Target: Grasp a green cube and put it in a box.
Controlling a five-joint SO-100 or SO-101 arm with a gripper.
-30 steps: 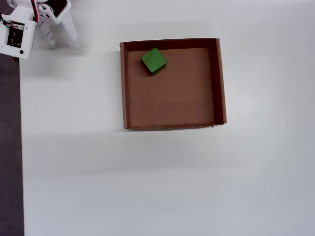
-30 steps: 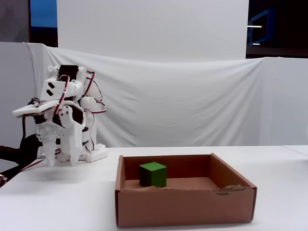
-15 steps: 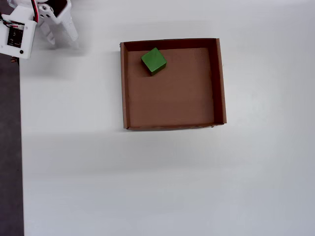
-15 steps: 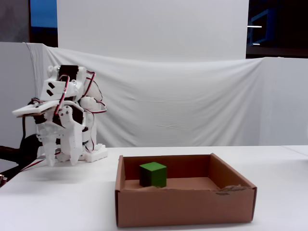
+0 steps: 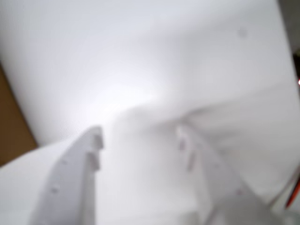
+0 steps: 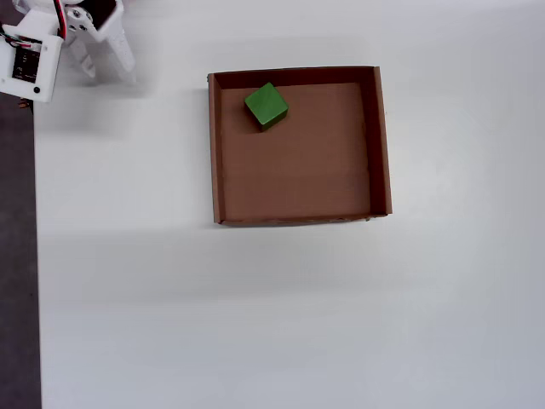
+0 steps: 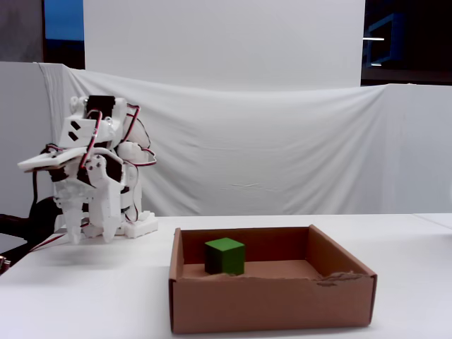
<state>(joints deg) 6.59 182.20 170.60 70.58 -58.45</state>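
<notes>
1 green cube point(image 6: 266, 106) sits inside the box point(image 6: 215, 162), resting on the brown floor close to the top-left corner in the overhead view, turned at an angle to the walls and not quite touching them. In the fixed view the green cube point(image 7: 224, 256) stands on the floor toward the left and back of the box point(image 7: 272, 304), its dark side face turned to the camera. The front wall of the box is slightly ragged along its right end there.

The gripper point(image 6: 107, 70) hangs well apart from the box, at the top-left corner of the overhead view, over the bare white table point(image 6: 255, 315). In the fixed view the gripper point(image 7: 90, 236) points downward above the table, at the left, with the folded white arm point(image 7: 95, 152) and its red and black wires above it. The 2 fingers stand apart with a clear gap between them and nothing held; the wrist view shows this most plainly, with one finger point(image 5: 77, 178) at the left and the other at the right, blurred, and only white table surface between them. A sliver of brown shows at the left edge of the wrist view.

A white cloth backdrop point(image 7: 282, 148) hangs behind the table in the fixed view.
</notes>
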